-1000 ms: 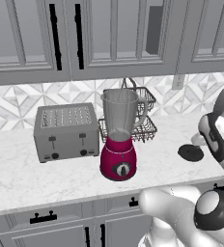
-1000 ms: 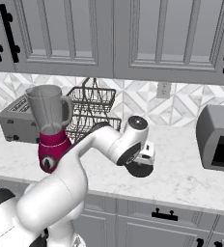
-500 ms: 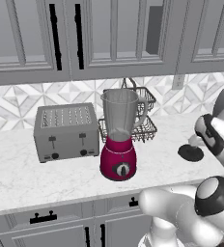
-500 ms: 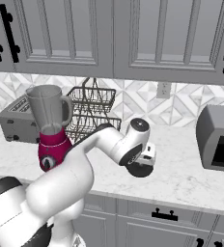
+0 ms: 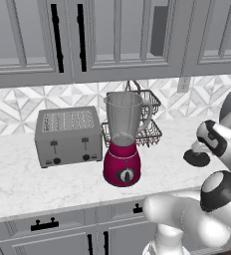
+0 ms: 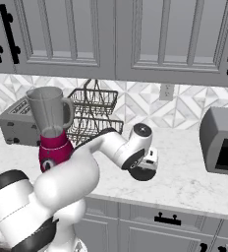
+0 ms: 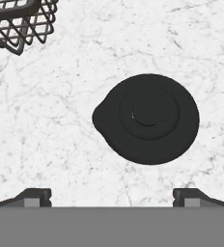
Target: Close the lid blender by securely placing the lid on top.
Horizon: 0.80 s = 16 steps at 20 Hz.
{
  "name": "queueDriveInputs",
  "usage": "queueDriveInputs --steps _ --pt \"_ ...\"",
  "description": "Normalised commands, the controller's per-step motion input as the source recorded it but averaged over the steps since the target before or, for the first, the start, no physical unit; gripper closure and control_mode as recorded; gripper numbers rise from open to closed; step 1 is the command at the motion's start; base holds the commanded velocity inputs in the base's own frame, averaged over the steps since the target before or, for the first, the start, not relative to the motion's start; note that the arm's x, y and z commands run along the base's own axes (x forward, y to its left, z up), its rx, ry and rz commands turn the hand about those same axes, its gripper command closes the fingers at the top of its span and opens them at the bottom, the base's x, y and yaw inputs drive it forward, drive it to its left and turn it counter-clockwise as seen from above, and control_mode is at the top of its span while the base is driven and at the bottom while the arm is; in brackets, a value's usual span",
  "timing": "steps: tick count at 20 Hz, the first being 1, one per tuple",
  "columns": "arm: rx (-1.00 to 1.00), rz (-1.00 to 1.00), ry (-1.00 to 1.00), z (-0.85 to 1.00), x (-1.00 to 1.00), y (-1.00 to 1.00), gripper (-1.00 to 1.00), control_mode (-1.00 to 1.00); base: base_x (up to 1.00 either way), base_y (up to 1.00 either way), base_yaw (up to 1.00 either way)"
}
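**Lid flat on counter, gripper poised above it, nothing grasped**

The lid (image 7: 147, 118) lies flat on the marble counter (image 7: 61, 159), centre-right of the hand view. You see it as a black disc with raised concentric rings, a centre knob and a small pour-lip bump on its left edge. It sits top-up, so a straight-down pinch looks workable.

The gripper (image 7: 112, 195) hangs over it, tips at the bottom corners, spread wide and holding nothing. That spread looks about right to straddle the centre knob.

In the left base view the lid (image 5: 196, 158) is at middle right, well apart from the blender (image 5: 123, 144), whose jar stands open-topped. The wire basket (image 5: 137, 130) is just behind the blender, the toaster (image 5: 67, 135) to its left.

Judgement: pre-grasp step; lift and carry remain.
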Motion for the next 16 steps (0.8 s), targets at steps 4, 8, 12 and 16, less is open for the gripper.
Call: queueDriveInputs --steps 4,8,12,16 --pt "0.00 0.00 0.00 -0.13 0.13 -0.08 -1.00 -1.00 0.00 0.00 0.00" --pt "0.00 0.00 0.00 -0.04 0.16 -0.16 -1.00 -1.00 0.00 0.00 0.00" --pt "0.00 0.00 0.00 -0.04 0.20 -0.14 -1.00 -1.00 0.00 0.00 0.00" --pt "0.00 0.00 0.00 -0.15 0.21 -0.01 -1.00 -1.00 0.00 0.00 0.00"
